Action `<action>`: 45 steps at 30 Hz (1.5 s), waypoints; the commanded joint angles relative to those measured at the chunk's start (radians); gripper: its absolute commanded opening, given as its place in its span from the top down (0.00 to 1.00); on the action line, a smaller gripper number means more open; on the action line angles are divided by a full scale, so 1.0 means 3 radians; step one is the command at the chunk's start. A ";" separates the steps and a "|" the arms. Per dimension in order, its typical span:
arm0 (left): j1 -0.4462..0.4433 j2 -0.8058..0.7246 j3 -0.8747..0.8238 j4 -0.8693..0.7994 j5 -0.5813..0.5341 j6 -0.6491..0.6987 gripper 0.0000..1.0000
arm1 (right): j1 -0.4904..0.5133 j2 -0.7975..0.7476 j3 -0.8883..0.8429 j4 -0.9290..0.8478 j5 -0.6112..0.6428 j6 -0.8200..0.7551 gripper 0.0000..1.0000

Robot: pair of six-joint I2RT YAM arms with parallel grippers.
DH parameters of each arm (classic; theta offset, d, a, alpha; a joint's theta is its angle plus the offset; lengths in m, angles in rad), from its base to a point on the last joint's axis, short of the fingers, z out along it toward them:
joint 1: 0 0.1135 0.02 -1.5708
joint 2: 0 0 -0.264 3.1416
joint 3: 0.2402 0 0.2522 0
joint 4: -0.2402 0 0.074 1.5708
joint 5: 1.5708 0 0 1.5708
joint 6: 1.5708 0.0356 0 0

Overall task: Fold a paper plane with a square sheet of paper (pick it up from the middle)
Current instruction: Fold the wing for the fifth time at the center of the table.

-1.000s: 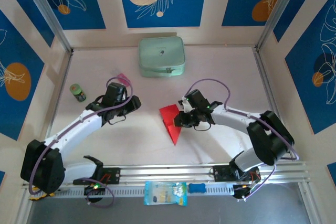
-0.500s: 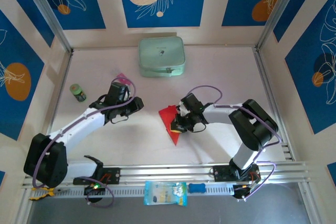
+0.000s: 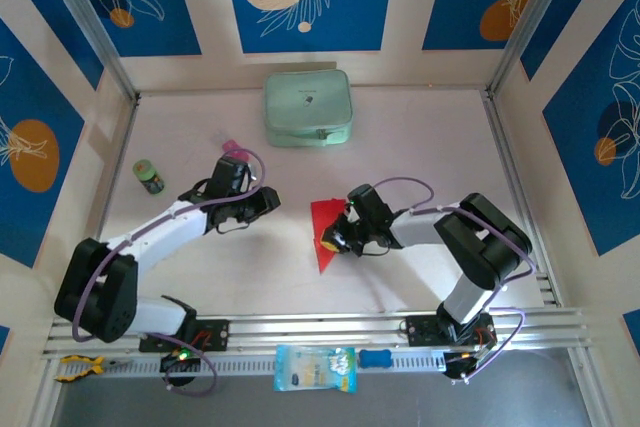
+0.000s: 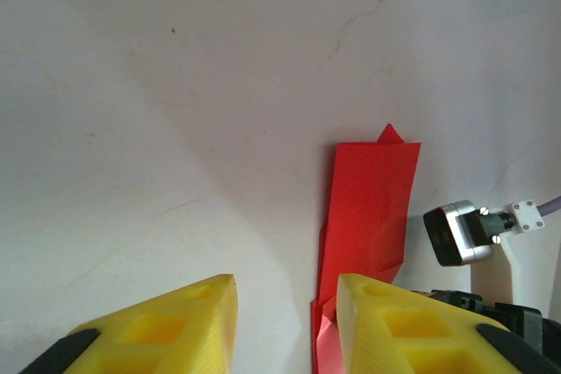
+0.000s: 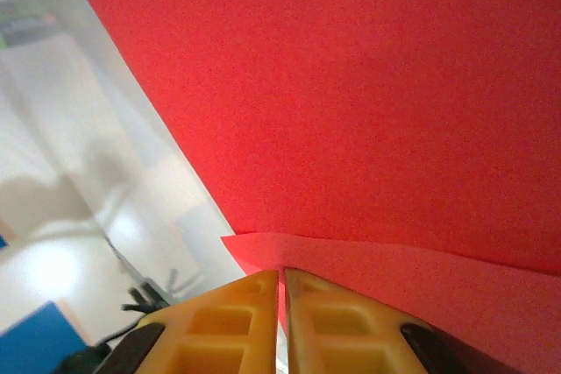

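The square sheet of paper (image 3: 324,231) is bright red and folded into a narrow wedge like a paper plane, its point toward the near edge. It lies mid-table. My right gripper (image 3: 338,238) is at its right edge, shut on a folded flap of the paper (image 5: 351,85); in the right wrist view the two yellow fingers (image 5: 237,321) press together on the fold at the gripper (image 5: 282,282). My left gripper (image 3: 270,199) hovers just left of the paper, open with nothing between the fingertips. In the left wrist view the paper (image 4: 372,208) lies beside the right finger (image 4: 394,321) of that gripper (image 4: 287,291).
A pale green case (image 3: 307,107) stands at the back centre. A small green jar (image 3: 149,176) and a pink block (image 3: 233,147) sit at the left. A plastic packet (image 3: 315,367) and yellow pliers (image 3: 78,365) lie by the front rail. Walls close in on both sides.
My left gripper has moved right toward the paper and its jaws have narrowed. The right gripper has turned with the paper, and the wedge now points more straight at the near edge.
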State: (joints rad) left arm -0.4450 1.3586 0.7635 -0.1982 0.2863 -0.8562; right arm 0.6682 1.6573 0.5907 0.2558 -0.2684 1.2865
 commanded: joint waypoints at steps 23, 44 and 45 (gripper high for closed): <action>-0.0658 0.1548 0.1064 0.0304 0.0812 0.0185 0.77 | -0.0899 -0.1098 -0.0423 -0.0652 -0.0088 -0.0731 0.71; -0.0649 0.2008 0.0760 0.0548 0.0795 0.0226 0.81 | -0.0890 -0.0507 -0.0121 -0.0757 -0.0423 -0.1036 0.64; -0.0644 0.2003 0.0749 0.0553 0.0796 0.0226 0.81 | -0.0887 -0.0494 -0.0116 -0.0728 -0.0434 -0.1029 0.64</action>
State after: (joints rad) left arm -0.6342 1.9388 1.0355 0.0055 0.5354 -0.8021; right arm 0.3988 1.4937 0.5308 0.0345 -0.3534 0.9943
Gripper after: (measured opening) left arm 0.188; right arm 0.358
